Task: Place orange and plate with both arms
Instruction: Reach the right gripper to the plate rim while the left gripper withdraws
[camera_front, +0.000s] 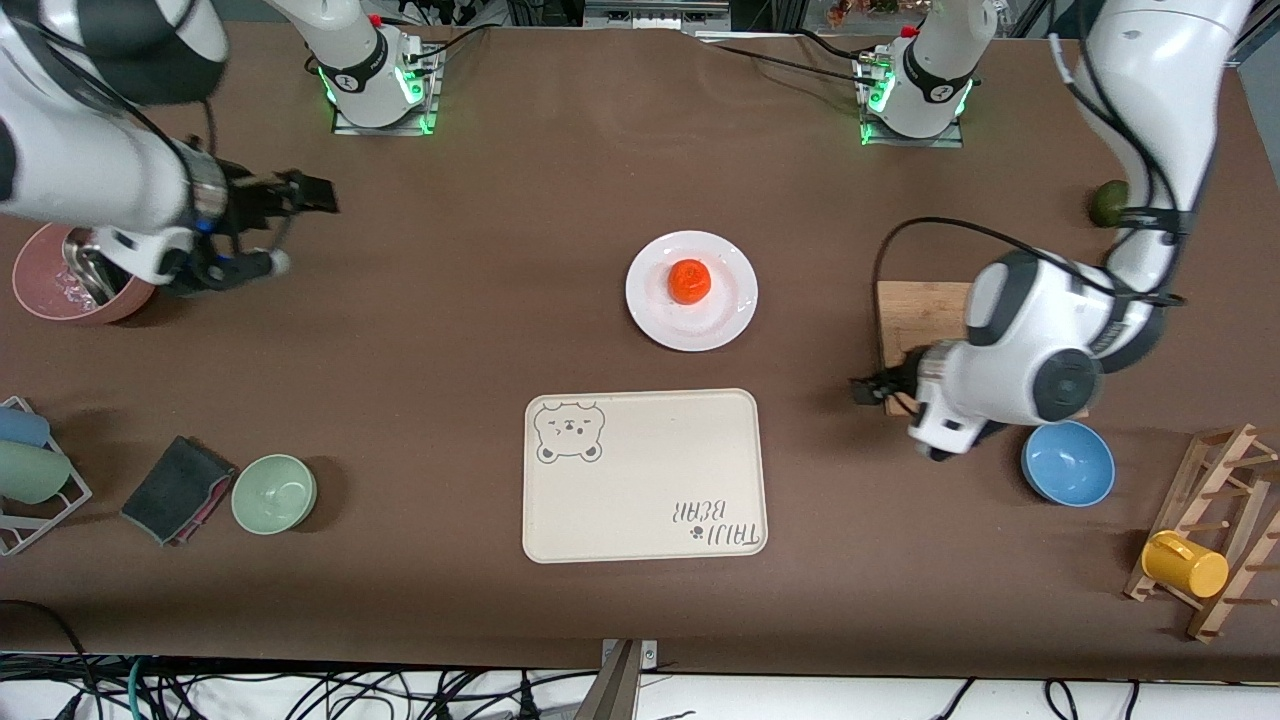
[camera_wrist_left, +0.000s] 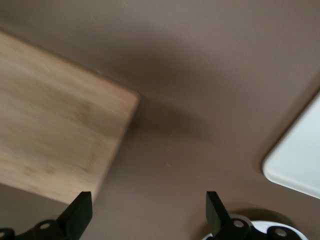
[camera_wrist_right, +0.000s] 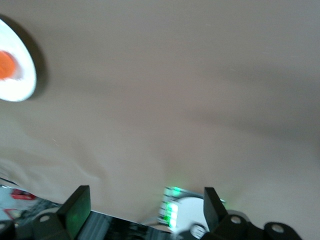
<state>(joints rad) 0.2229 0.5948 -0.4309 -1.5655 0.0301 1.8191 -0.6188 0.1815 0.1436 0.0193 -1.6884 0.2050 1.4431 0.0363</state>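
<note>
While both arms are hanging clear of the work, the orange (camera_front: 690, 281) is sitting on the plate (camera_front: 727, 318) at mid-table, farther from the front camera than the bear-printed tray (camera_front: 650, 480). The left gripper (camera_front: 868, 391) is hovering over the edge of the wooden board (camera_front: 912, 318) with fingers spread and empty. The right gripper (camera_front: 296, 197) is hovering near the pink bowl (camera_front: 40, 300), likewise spread. Risks, in my judgement: the fruit is loose and is likely rolling off if the plate tilts in lifting; the shallow glossy rim is offering a poor pinch; the board is crowding the left arm's approach.
</note>
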